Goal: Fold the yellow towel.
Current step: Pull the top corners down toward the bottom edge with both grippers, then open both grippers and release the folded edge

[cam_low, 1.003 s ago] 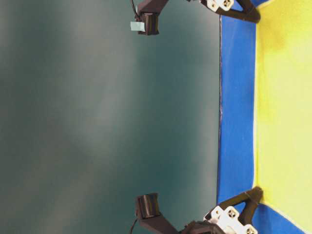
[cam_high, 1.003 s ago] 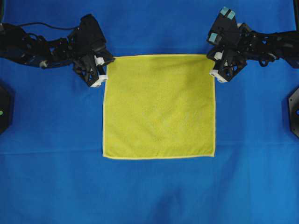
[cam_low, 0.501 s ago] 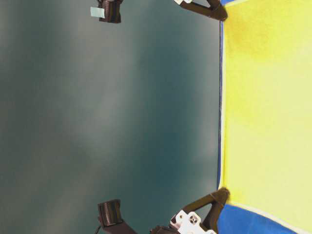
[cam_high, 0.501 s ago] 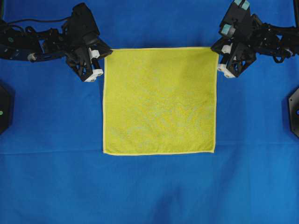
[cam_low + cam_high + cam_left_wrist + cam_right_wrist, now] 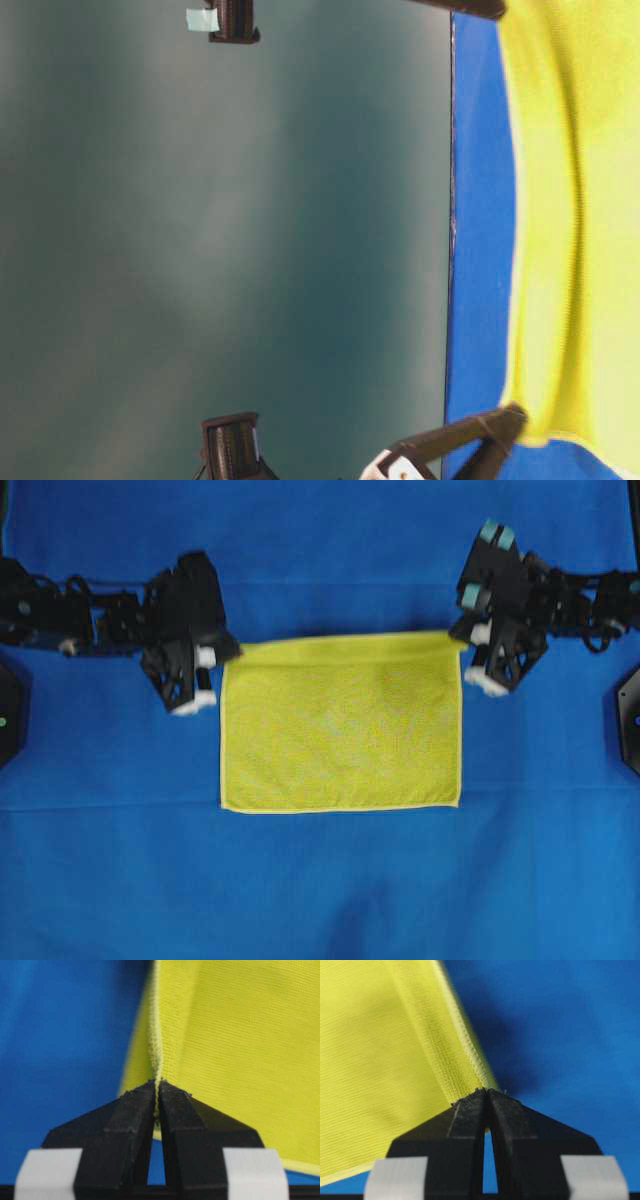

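The yellow towel [image 5: 340, 730] lies on the blue cloth, its near edge flat and its far edge lifted and drawn over towards the near one. My left gripper [image 5: 224, 653] is shut on the far left corner. The left wrist view shows that gripper [image 5: 157, 1083] pinching the hem, with the towel [image 5: 240, 1045] hanging beyond it. My right gripper [image 5: 460, 638] is shut on the far right corner. In the right wrist view the right gripper [image 5: 486, 1091] grips the hem of the towel [image 5: 380, 1060]. The table-level view shows the towel [image 5: 580, 250] raised in a curve.
The large blue cloth [image 5: 320, 900] covers the whole table. Black fixtures sit at the left edge [image 5: 8, 715] and the right edge [image 5: 630, 715]. A dark teal wall [image 5: 200, 250] fills the table-level view's background.
Both grippers lifted the towel's far edge and have carried it towards the near edge. The visible yellow area is shorter from far to near. The near edge has stayed put.
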`<state>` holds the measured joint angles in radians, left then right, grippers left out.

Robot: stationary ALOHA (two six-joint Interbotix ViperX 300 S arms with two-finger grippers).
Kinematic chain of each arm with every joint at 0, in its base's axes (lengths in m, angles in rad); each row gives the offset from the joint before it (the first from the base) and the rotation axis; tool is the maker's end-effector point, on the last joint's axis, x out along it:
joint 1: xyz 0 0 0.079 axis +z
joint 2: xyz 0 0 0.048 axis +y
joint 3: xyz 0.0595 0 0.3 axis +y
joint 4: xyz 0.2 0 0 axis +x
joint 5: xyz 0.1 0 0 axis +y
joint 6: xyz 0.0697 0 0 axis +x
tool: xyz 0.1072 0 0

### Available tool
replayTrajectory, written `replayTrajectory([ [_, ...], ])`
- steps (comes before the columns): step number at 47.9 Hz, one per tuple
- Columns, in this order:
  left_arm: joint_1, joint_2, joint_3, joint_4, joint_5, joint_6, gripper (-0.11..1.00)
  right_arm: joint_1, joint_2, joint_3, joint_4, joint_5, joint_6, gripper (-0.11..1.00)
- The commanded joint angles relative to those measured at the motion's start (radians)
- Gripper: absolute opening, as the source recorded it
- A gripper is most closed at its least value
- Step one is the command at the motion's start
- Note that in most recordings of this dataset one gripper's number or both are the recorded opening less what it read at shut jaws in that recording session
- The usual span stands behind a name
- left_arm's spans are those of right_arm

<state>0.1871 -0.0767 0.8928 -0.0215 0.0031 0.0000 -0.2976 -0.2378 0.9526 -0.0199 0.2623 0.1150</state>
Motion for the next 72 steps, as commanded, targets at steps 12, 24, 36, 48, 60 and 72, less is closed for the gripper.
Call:
replayTrajectory([
  [12, -0.242, -0.006, -0.003, -0.002, -0.003, -0.127, 0.01, 0.235, -0.017, 0.008, 0.005, 0.000, 0.173, 0.02],
  [24, -0.364, 0.008, 0.003, -0.002, -0.005, -0.209, 0.01, 0.371, -0.017, 0.015, 0.003, -0.005, 0.299, 0.02],
  [36, -0.420, 0.023, -0.003, -0.002, -0.048, -0.244, 0.01, 0.425, -0.009, 0.015, 0.005, -0.009, 0.347, 0.02],
  [48, -0.422, 0.044, -0.005, -0.002, -0.083, -0.244, 0.01, 0.425, 0.003, 0.014, 0.005, -0.032, 0.350, 0.03],
  [60, -0.423, 0.043, -0.006, -0.003, -0.084, -0.249, 0.09, 0.449, 0.002, 0.012, 0.005, -0.026, 0.351, 0.34],
  [72, -0.459, 0.017, 0.000, -0.003, -0.072, -0.290, 0.79, 0.514, -0.025, 0.009, 0.008, -0.026, 0.405, 0.62],
])
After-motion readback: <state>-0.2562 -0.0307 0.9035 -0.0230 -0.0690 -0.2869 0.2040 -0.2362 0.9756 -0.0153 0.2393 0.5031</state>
